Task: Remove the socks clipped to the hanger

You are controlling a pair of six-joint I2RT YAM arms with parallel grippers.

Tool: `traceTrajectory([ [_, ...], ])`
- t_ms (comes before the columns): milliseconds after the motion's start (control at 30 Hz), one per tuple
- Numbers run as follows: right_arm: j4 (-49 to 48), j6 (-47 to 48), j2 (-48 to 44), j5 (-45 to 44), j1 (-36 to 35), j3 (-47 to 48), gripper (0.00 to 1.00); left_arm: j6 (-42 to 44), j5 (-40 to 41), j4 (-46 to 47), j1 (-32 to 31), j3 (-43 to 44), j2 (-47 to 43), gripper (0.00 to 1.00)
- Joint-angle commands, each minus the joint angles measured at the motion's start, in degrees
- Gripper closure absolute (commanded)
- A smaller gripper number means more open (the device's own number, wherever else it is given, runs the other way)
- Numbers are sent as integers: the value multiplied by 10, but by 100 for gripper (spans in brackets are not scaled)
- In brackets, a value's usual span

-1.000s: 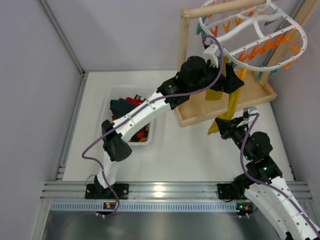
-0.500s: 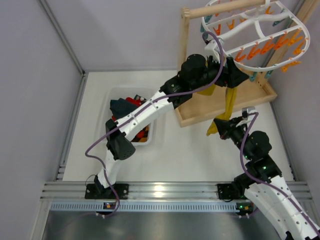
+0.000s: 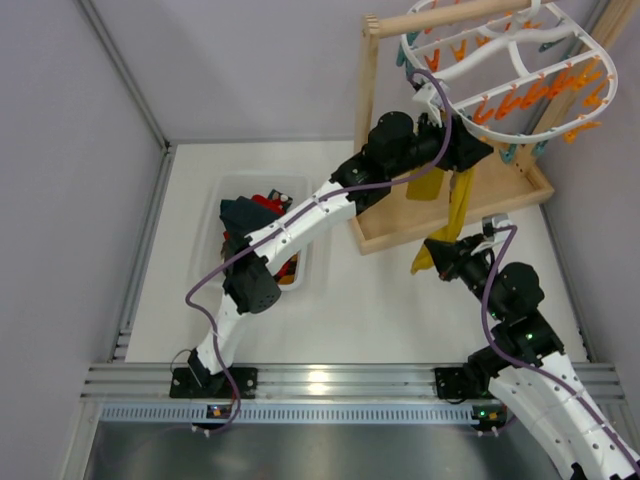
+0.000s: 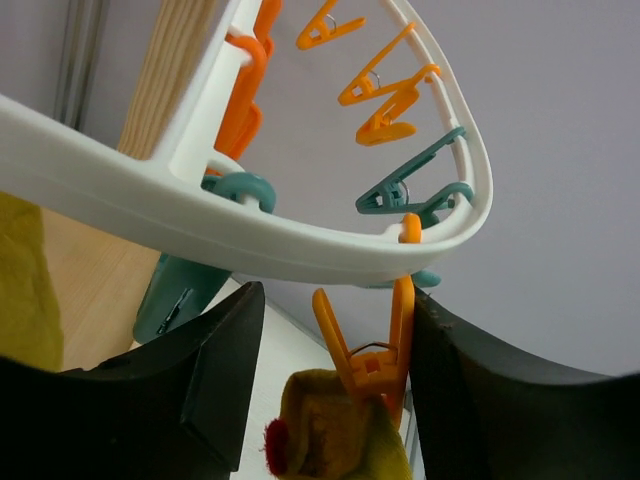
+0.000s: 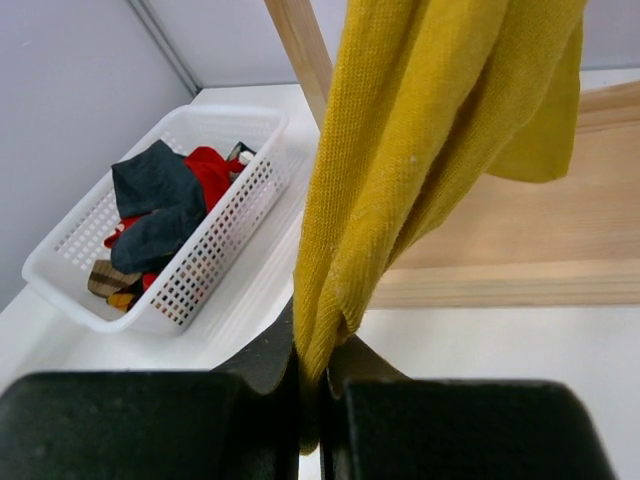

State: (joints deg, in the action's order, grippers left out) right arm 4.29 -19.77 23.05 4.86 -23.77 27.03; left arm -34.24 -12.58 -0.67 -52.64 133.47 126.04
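The white oval hanger point(image 3: 455, 100) hangs from the wooden stand, its rim lined with orange and teal clothespins. In the left wrist view the hanger rim point(image 4: 250, 240) crosses above an orange clothespin point(image 4: 375, 350) that pinches the top of a mustard-yellow sock point(image 4: 330, 430). My left gripper point(image 4: 335, 375) is open, its jaws on either side of that clothespin, the right jaw against the pin's arm. In the top view the left gripper point(image 3: 470, 150) sits under the hanger's edge. My right gripper point(image 5: 320, 385) is shut on the lower end of the hanging mustard sock point(image 5: 400, 150), which also shows in the top view point(image 3: 460, 205). A second mustard sock point(image 3: 428, 185) hangs beside it.
A white perforated basket point(image 5: 230, 125) at the left holds a dark teal sock point(image 5: 155, 200), a red sock point(image 5: 215, 170) and others; its rim shows in the top view point(image 3: 225, 190). The wooden stand's tray point(image 3: 470, 215) and post point(image 3: 368, 90) stand at the back right. Grey walls close in on both sides.
My left gripper has moved a little right and up, closer under the hanger rim, and the hanger has swung slightly. My right gripper keeps its hold on the sock in about the same place.
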Motion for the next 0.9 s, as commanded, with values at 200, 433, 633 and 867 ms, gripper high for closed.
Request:
traceTrajectory([
  [200, -10, -11, 2, 27, 7, -17, 100, 10, -25, 88, 8, 28, 3, 52],
  [433, -23, -24, 11, 49, 8, -22, 100, -6, -24, 95, 12, 32, 18, 82],
  [633, 12, -23, -24, 44, 8, -16, 100, -3, -46, 94, 13, 16, 10, 54],
  [867, 104, -17, -49, 2, 8, 33, 100, 41, -36, 94, 10, -150, -89, 23],
])
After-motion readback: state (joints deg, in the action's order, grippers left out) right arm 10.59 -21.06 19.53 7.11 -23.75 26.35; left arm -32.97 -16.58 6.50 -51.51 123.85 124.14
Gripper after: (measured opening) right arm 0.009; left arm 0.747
